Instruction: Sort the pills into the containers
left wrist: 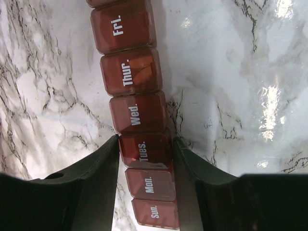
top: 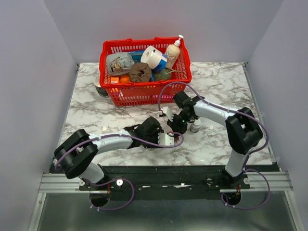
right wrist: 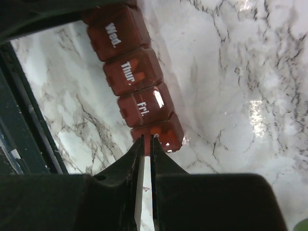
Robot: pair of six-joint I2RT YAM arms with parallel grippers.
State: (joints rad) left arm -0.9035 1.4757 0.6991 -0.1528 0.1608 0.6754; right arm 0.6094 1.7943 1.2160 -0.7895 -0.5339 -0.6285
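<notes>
The containers [left wrist: 139,120], a narrow dark-red strip of day-labelled compartments, are seen lying flat on the marbled tabletop [left wrist: 240,96]. The strip is clamped across its "Tues." cell by the left pincer [left wrist: 146,143], with "Sun." and "Mon." set back between its fingers [left wrist: 96,173] and "Wed." to "Fri." stretching ahead of it. The right pincer [right wrist: 147,138] is shown fully closed, its paired tips set against the near edge of the end cell directly ahead, with "Fri." beyond; whether a lid lip is actually touched cannot be told. The strip is judged light, rigid and glossy, so it is likely to be skidded across the smooth stone unless pinned by its long sides, as is done here. The translucent, round-cornered lids [left wrist: 122,26] are probably best taken at their thin front lips. Orange shapes [right wrist: 139,76], thought to be pills, are glimpsed through two lids.
</notes>
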